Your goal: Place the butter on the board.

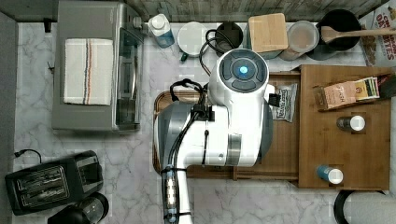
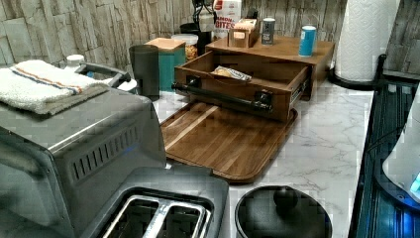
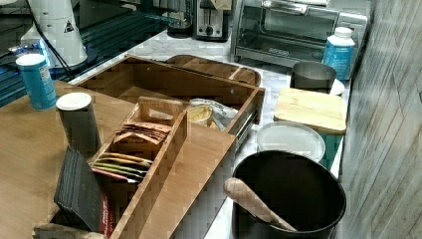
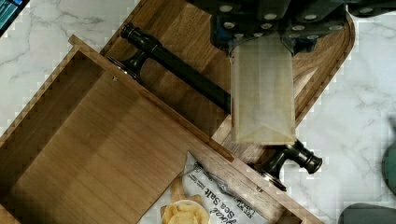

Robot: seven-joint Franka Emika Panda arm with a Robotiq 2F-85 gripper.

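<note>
In the wrist view the pale yellowish finger pads of my gripper [image 4: 261,44] are shut together, with no butter between them. The gripper is in the air, and below it lie the open drawer's front edge, its black bar handle [image 4: 187,74] and the board [image 4: 187,25]. The board [image 2: 223,141] is a flat dark-brown wooden slab with a rim groove, lying on the marble counter in front of the drawer. In the top view my arm [image 1: 224,116] covers most of the board [image 1: 161,100]. The board's far end [image 3: 214,66] shows behind the drawer in the right view.
The open drawer [image 2: 242,82] holds a chip bag [image 4: 210,200] and sticks out over the board's back edge. A toaster oven [image 1: 93,70] stands at the top view's left, a toaster [image 1: 51,182] below it. Jars, cans and a black pot [image 3: 288,199] stand around the bamboo organiser [image 1: 345,130].
</note>
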